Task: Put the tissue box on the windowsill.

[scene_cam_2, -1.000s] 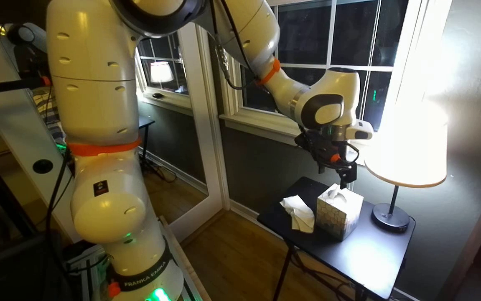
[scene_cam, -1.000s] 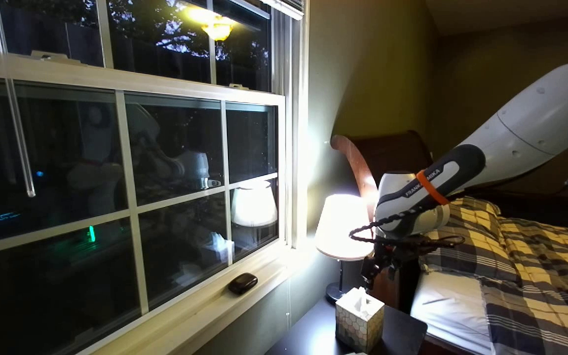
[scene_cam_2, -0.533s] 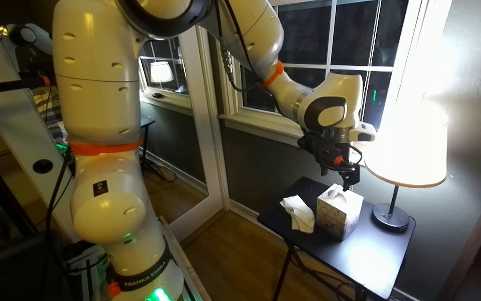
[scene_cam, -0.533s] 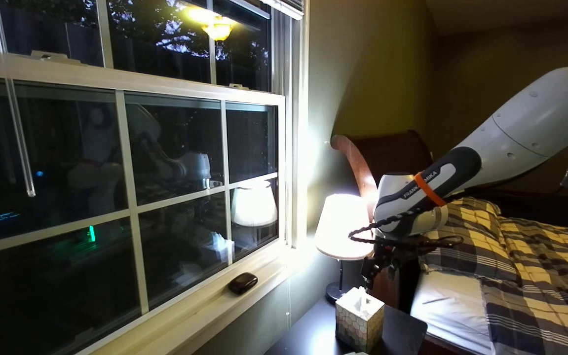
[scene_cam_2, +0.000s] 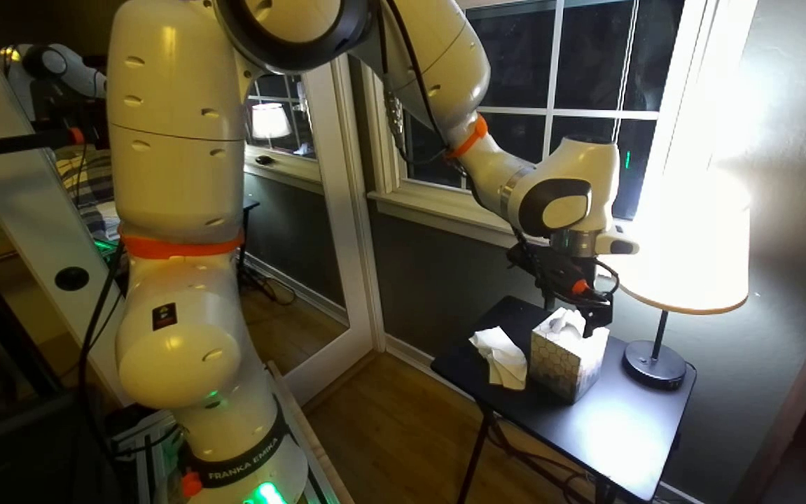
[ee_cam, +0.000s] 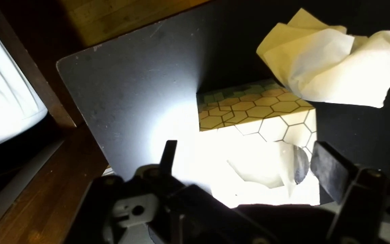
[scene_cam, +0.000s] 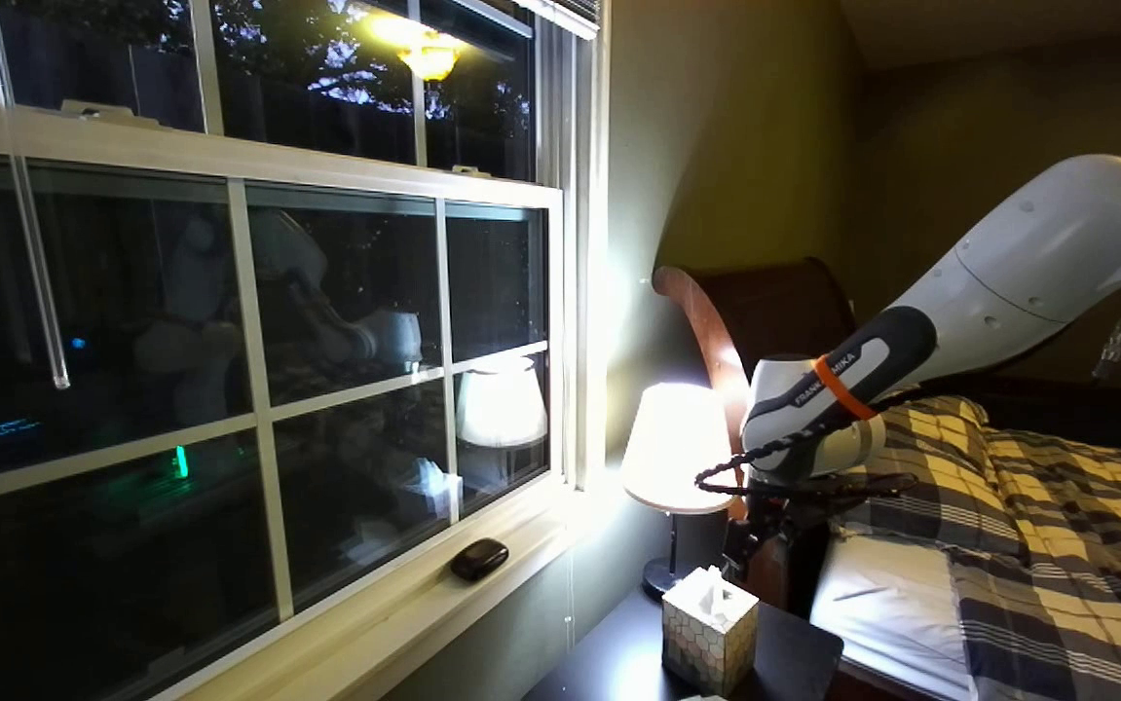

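Black tabletop: tissue box upright on it.
Room: dark-paned window, plaid bed.
Windowsill: small dark object lying there.
Beside box: crumpled tissue; lit lamp near, same tabletop.
Jaws: gripper spread apart, box top between, in wrist view; contact, can't tell.
Edges: bare tabletop from box to rounded corner; bed just past.

Dimness around the dazzling lampshade, blown-out wrist-view glare atop the tissue box.
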### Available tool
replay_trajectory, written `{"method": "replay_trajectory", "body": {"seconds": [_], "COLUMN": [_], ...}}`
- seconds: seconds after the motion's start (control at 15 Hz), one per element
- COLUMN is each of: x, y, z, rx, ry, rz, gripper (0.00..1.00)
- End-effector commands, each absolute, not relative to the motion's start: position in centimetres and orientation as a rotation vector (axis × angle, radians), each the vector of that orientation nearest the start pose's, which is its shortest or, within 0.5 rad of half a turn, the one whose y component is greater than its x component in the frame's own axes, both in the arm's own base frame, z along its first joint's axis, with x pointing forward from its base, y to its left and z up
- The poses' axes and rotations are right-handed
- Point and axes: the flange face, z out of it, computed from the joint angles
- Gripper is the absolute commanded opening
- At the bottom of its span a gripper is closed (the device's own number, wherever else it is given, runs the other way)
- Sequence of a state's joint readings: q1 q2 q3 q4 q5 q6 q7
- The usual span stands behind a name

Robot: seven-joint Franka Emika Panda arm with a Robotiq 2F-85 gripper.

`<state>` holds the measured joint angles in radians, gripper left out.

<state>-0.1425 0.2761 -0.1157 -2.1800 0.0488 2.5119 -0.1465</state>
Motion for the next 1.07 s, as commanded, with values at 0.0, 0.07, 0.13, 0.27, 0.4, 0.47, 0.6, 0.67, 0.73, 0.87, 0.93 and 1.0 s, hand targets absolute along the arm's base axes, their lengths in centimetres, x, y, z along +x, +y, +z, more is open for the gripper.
{"method": "replay_trajectory", "body": {"seconds": [0.0, 0.07, 0.13, 0.27, 0.4, 0.47, 0.6, 0.67, 0.73, 0.87, 0.93, 1.0], "x": [56.2, 56.6, 56.9, 57.6, 58.0, 58.2, 58.6, 58.8, 59.0, 59.3, 59.4, 59.5], "y": [-16.1, -16.4, -16.7, -16.9, -17.0, -17.1, -17.3, -17.4, -17.6, -17.7, -17.7, -17.6], "z": [25.4, 25.1, 24.8, 24.0, 23.3, 23.0, 22.4, 22.2, 22.0, 21.6, 21.4, 21.2], "rx": [-3.153, -3.157, -3.166, -3.167, -3.172, -3.171, -3.177, -3.177, -3.176, -3.171, -3.170, -3.165], "ry": [0.215, 0.209, 0.202, 0.193, 0.185, 0.181, 0.179, 0.180, 0.181, 0.177, 0.166, 0.142], "rz": [-0.152, -0.179, -0.193, -0.208, -0.204, -0.202, -0.200, -0.201, -0.203, -0.206, -0.207, -0.208], "gripper": [1.00, 1.00, 1.00, 1.00, 0.93, 0.76, 0.63, 0.62, 0.61, 0.71, 0.73, 0.75]}}
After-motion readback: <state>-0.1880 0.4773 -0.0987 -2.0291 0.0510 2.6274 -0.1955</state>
